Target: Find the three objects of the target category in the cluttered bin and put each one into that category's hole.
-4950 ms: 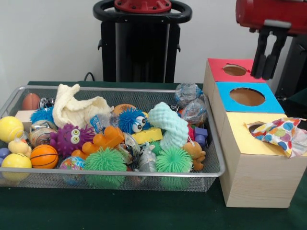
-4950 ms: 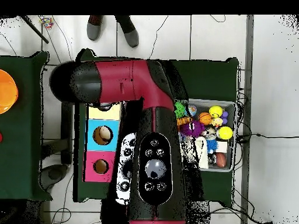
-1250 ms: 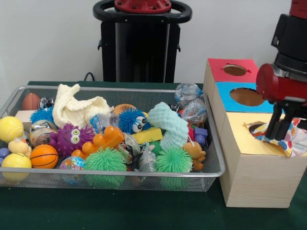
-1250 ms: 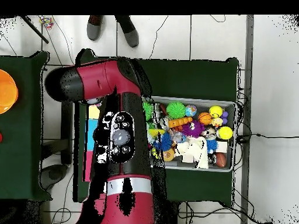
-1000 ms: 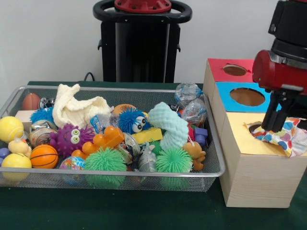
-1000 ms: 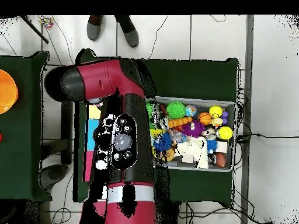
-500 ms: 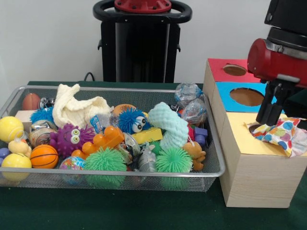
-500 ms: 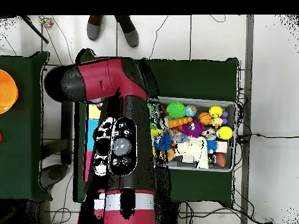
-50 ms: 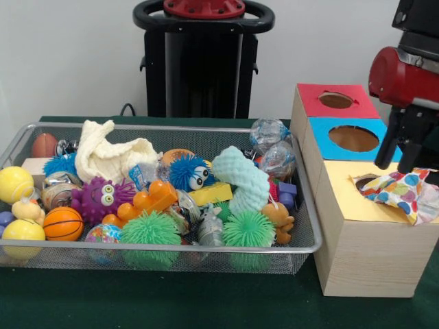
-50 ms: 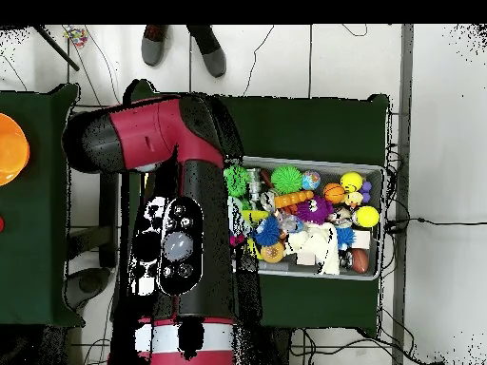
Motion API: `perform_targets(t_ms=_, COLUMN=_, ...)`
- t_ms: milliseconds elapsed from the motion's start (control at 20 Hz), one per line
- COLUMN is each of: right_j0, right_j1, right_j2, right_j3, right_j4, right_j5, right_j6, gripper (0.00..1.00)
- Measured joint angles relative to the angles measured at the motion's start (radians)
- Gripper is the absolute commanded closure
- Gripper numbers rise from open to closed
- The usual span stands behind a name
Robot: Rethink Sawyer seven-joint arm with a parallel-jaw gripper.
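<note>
Polka-dot cloth [image 9: 403, 192] is now draped half in the yellow hole [image 9: 365, 181], not fully through. Gripper [image 9: 400, 152] has let go and lifted, fingers apart and empty, so it likely needs another push.

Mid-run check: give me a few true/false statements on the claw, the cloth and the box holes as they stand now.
1. The polka-dot cloth lies partly over the yellow hole. True.
2. The claw is gripping the cloth. False: it hangs above it, holding nothing.
3. The blue hole is plugged by a ball. False: it is open.
4. The wire bin is full of toys. True.
5. The red hole is farthest from the camera. True.
</note>
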Motion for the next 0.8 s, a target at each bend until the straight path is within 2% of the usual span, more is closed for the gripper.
perform_targets(t_ms=800, right_j0=0.002, right_j1=-0.017, right_j2=-0.004, right_j3=0.000, right_j4=0.000, right_j5=0.000, right_j6=0.000, gripper=0.00)
